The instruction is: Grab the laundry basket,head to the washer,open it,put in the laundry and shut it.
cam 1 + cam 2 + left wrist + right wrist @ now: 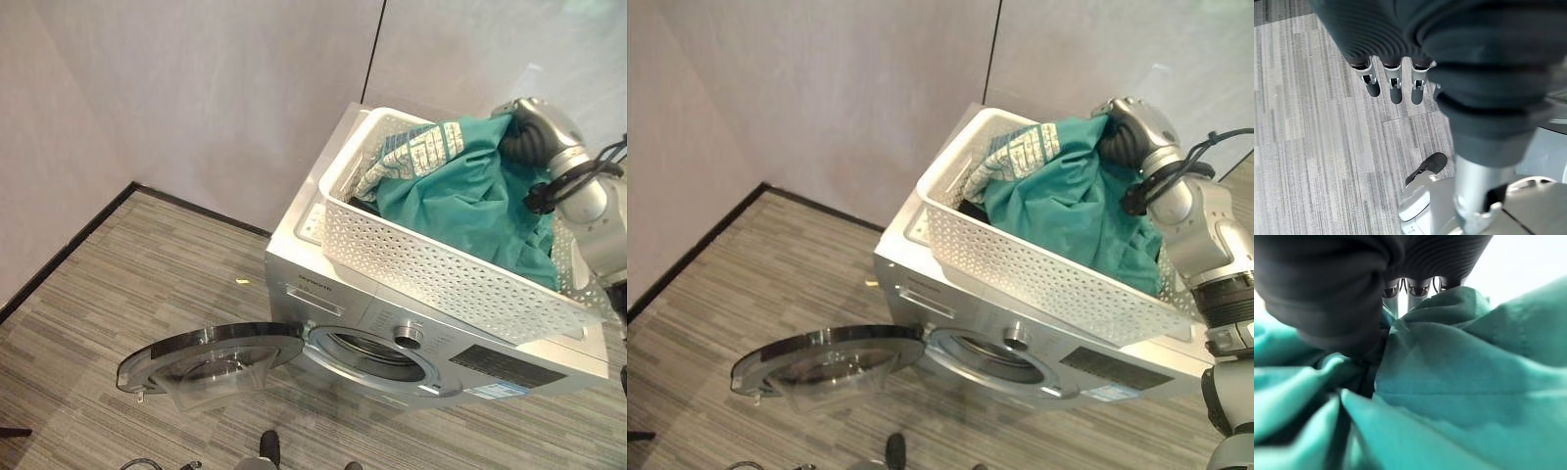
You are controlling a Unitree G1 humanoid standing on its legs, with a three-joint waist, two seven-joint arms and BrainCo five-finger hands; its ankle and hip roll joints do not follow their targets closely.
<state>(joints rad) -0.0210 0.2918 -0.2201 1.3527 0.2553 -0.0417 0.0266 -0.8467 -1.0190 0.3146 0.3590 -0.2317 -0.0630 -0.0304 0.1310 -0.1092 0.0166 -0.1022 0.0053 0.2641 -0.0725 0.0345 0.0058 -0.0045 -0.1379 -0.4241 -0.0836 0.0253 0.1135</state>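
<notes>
The white perforated laundry basket [431,266] sits on top of the silver washer [323,294]. A teal garment [470,201] with a pale patterned part, and dark cloth under it, fill it. My right hand [529,132] is at the basket's far end, on the teal garment [1459,377]. The cloth is bunched up between its thumb and its fingers [1418,288], and the garment rises in a peak toward the hand. The washer's round door [211,357] is swung wide open to the left, baring the drum opening [377,352]. My left hand [1396,83] hangs over the floor with straight fingers, holding nothing.
The washer stands against a pale wall [196,88], on striped grey carpet [127,284]. The open door juts out low over the floor in front of the washer's left side. A dark baseboard [69,250] runs along the left wall.
</notes>
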